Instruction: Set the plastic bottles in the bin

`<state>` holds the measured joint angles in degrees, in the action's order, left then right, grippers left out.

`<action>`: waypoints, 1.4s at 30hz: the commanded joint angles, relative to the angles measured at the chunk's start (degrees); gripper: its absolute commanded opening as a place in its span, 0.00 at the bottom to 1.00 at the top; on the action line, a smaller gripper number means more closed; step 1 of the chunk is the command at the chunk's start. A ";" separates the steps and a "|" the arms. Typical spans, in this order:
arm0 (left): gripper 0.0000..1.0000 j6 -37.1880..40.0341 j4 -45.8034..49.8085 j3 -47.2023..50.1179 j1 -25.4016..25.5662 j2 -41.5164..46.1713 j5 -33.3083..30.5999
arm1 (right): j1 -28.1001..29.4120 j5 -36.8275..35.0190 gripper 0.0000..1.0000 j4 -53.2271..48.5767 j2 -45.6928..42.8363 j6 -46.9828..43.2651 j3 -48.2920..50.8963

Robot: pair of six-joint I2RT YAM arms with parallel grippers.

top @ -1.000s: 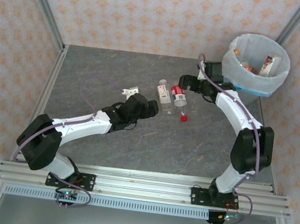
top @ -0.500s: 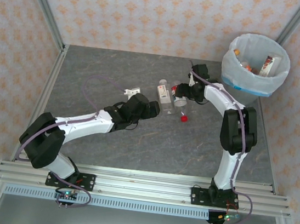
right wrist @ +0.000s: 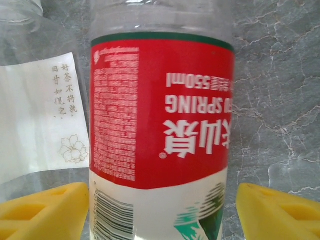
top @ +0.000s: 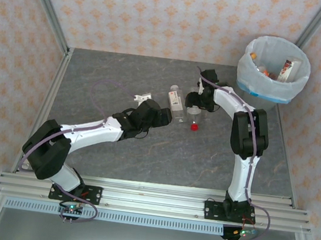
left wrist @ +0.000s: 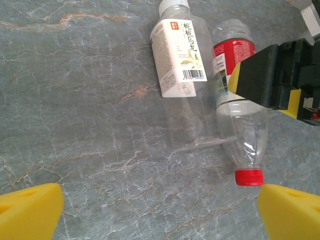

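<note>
- The left arm (top: pixel 88 129) reaches over the near half of the bench (top: pixel 107 77). The left jaws stand wide and empty, with their yellow pads (left wrist: pixel 27 210) at the lower corners of the wrist view, facing the two bottles just beyond.
- The white-labelled bottle (left wrist: pixel 180 55) lies on its side mid-bench. It is clear and thin-walled under a smooth printed label, and it touches its neighbour along one flank.
- The red-labelled bottle (right wrist: pixel 160 110) lies beside it, with its red cap (left wrist: pixel 249 177) pointing toward the near edge. The right jaws are part open around its labelled middle, a foam pad (right wrist: pixel 45 210) to either side, while the bottle rests on the bench.
- The lift is best made straight up before any swing, so that the touching bottle is not dragged along.
- The thin plastic will probably dent and the glossy label may slip, so a centred, level hold should serve better than a harder squeeze.
- The bench is flat, matt and grey with pale veins like stone. A round bottle could roll on it if nudged.
- The bin (top: pixel 258 88) stands farthest away, at the far right corner. It is round and grey-blue, with a translucent white bag (top: pixel 300 67) folded over the rim, and several bottles (top: pixel 285 68) already lie inside.
- Its mouth is wide, so releasing above the middle, clear of the loose bag edge, looks safest.
</note>
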<state>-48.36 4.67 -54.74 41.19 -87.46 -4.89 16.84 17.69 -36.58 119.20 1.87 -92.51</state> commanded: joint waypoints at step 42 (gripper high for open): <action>1.00 0.11 1.97 -0.97 -0.42 -0.34 -0.67 | 2.82 -14.25 0.60 -7.97 6.33 -1.34 -7.96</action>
<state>-48.36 5.19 -54.74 41.19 -87.55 -4.91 19.57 6.35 -44.10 128.70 0.80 -102.52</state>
